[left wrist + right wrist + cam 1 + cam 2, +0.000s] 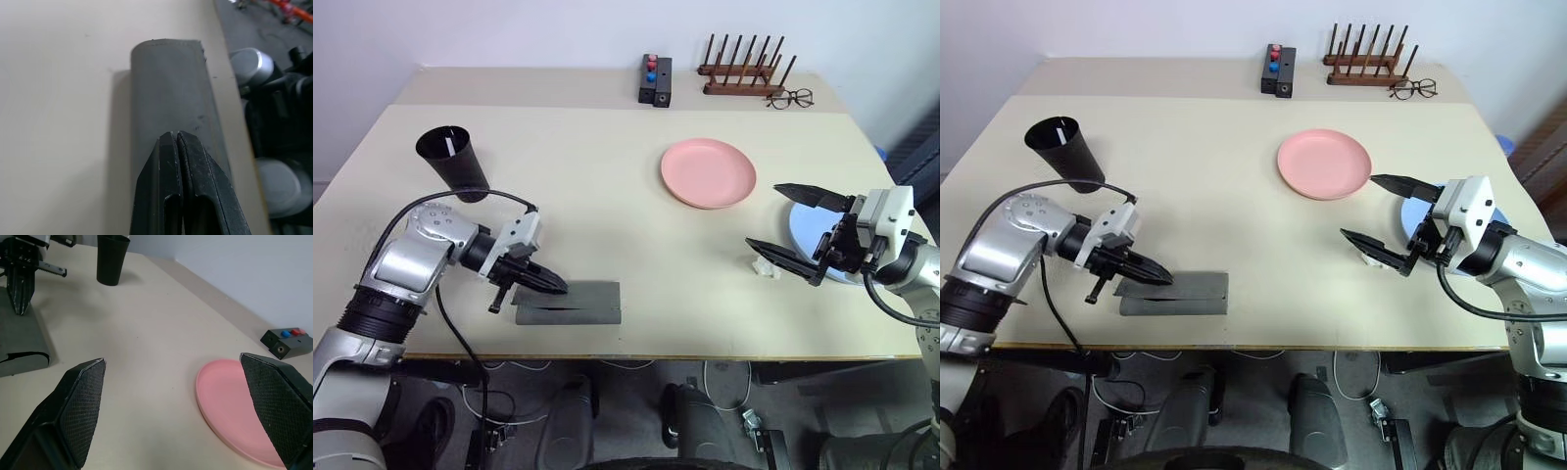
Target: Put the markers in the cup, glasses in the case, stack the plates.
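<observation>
Grey and folded shut, the case lies at the near edge of the table, its long axis running across our front, parallel to that edge. Our left gripper hangs over the case's left end, fingers pressed together on nothing, pointing down and to the right along the case's length. In the left wrist view the closed fingertips sit just above the grey flap; we cannot tell if they touch it.

Black and upright, the cup stands behind the left arm, near the table's left side; a pale stick seems to rest inside it. We judge the markers and the sunglasses are already stowed, since none lies loose on the table.

What is left, by our reading, is the plates. The pink plate sits mid-table towards the right. The blue plate lies at the right edge, largely hidden behind our right gripper, which hovers level with its fingers spread wide and empty, aimed forward and left. So the blue plate is just under the right hand and the pink one lies beyond, forward and to the left. The right arm is far nearer to both, so we expect it to stack them.
</observation>
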